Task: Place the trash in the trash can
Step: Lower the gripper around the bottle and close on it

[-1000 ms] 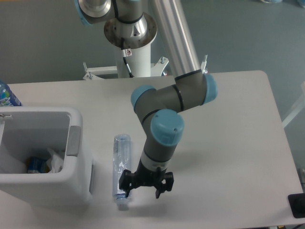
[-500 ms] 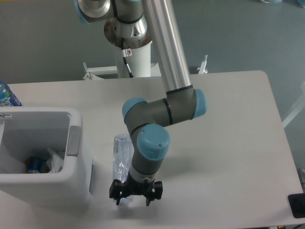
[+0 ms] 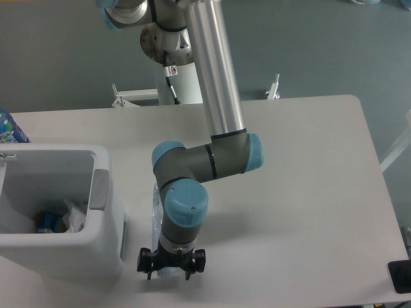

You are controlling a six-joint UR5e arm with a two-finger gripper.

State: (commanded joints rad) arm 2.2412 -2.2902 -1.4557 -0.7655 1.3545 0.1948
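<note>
The slim clear plastic bottle (image 3: 155, 215) lies on the table just right of the trash can (image 3: 101, 187), mostly hidden under my arm. My gripper (image 3: 171, 264) hangs over the bottle's near, cap end, open, with one finger on each side of it. Whether the fingers touch the bottle cannot be told. A crumpled white wrapper (image 3: 74, 217) lies inside the white bin, beside a small blue and yellow item (image 3: 46, 222).
A blue bottle with a blue-green label (image 3: 8, 129) stands at the table's far left edge behind the bin. A black object (image 3: 399, 276) sits at the near right corner. The arm's base column (image 3: 176, 70) rises behind the table.
The arm has swung left and toward the front edge, carrying the gripper from right of the bottle's cap end to directly over it. The bottle has not moved.
</note>
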